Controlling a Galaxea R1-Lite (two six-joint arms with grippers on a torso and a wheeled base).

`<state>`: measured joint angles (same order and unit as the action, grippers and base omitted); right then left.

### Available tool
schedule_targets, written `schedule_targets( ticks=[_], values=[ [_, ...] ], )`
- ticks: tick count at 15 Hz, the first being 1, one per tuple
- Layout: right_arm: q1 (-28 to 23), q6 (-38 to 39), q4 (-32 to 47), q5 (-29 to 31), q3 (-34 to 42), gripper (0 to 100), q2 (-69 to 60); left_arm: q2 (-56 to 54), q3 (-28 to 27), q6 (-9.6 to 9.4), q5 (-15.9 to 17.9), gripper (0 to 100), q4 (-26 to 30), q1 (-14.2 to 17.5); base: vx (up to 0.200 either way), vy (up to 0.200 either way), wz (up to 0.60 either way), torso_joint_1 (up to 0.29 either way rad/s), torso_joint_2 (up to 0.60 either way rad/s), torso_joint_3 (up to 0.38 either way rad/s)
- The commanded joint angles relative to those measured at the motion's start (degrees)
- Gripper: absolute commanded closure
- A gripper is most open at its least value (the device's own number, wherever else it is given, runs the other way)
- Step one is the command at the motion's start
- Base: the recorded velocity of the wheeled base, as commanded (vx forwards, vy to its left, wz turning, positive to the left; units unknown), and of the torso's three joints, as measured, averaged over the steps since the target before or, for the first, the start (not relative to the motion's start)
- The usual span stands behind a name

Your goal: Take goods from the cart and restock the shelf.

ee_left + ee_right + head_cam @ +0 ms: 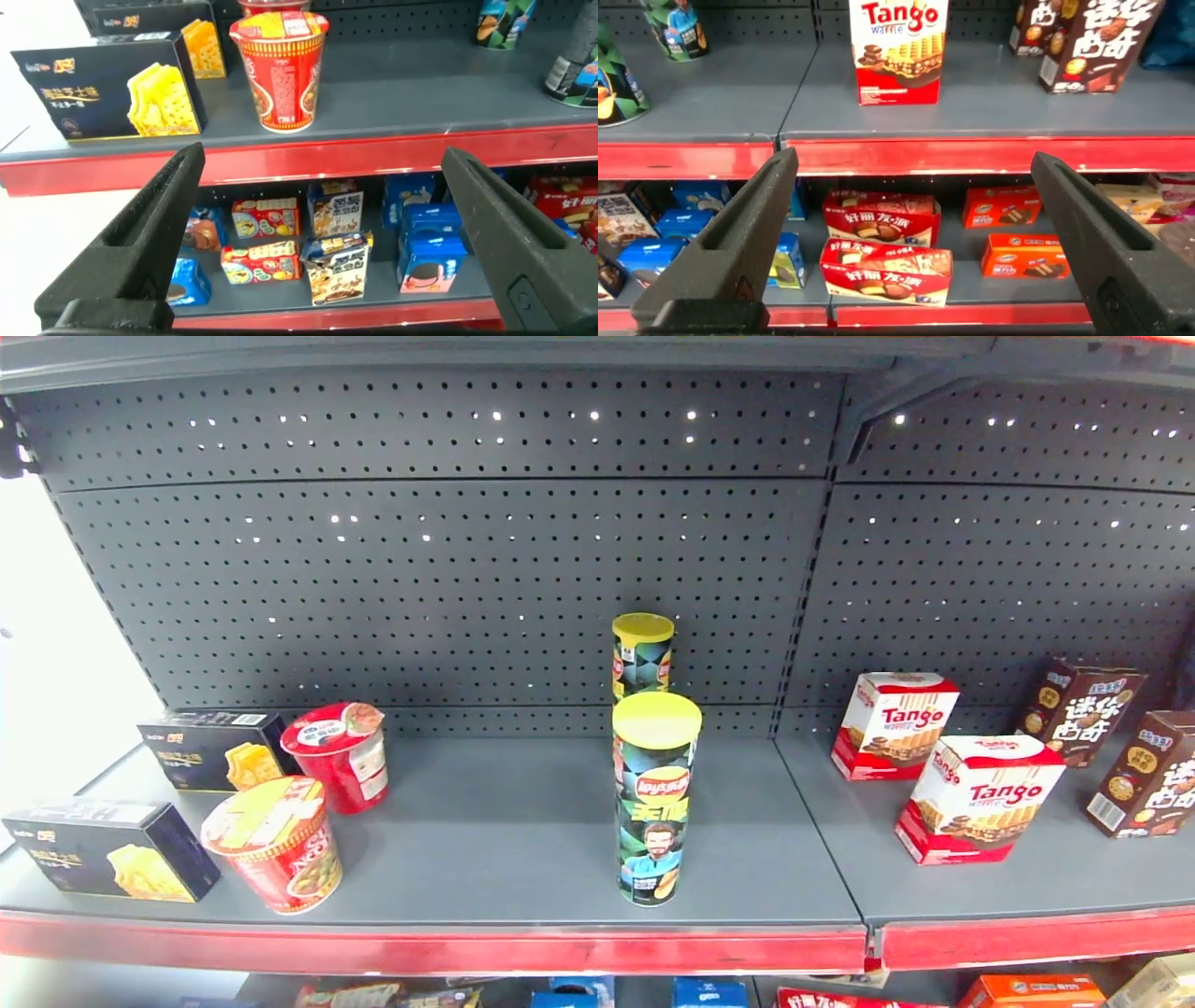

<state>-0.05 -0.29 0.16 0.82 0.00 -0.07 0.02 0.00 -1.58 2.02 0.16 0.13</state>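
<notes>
The left claw point(322, 252) is held low and roughly level, pointing forward, its two dark jaws spread wide apart and gripping nothing. The right claw point(920, 247) sits in much the same pose on the right side, also level and pointing forward, its jaws just as wide and bare. Both sets of jaws are angled inward toward their tips.

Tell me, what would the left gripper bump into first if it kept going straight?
Probably the red front edge of the grey metal shelf, seen right between the open jaws of the left gripper; depth is hard to judge.
</notes>
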Motion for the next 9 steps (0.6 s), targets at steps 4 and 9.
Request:
schedule_targets(
  ticks=[4, 9],
  values=[
    [0.0, 0.1, 0.0, 0.1, 0.0, 0, 0.1, 0.0, 0.0, 0.00, 0.0, 0, 0.0, 0.0, 0.000, 0.000, 0.00, 0.000, 0.00, 0.000],
    [0.0, 0.1, 0.0, 0.1, 0.0, 0, 0.1, 0.0, 0.0, -0.09, 0.0, 0, 0.0, 0.0, 0.000, 0.000, 0.00, 0.000, 0.00, 0.000]
  ],
)
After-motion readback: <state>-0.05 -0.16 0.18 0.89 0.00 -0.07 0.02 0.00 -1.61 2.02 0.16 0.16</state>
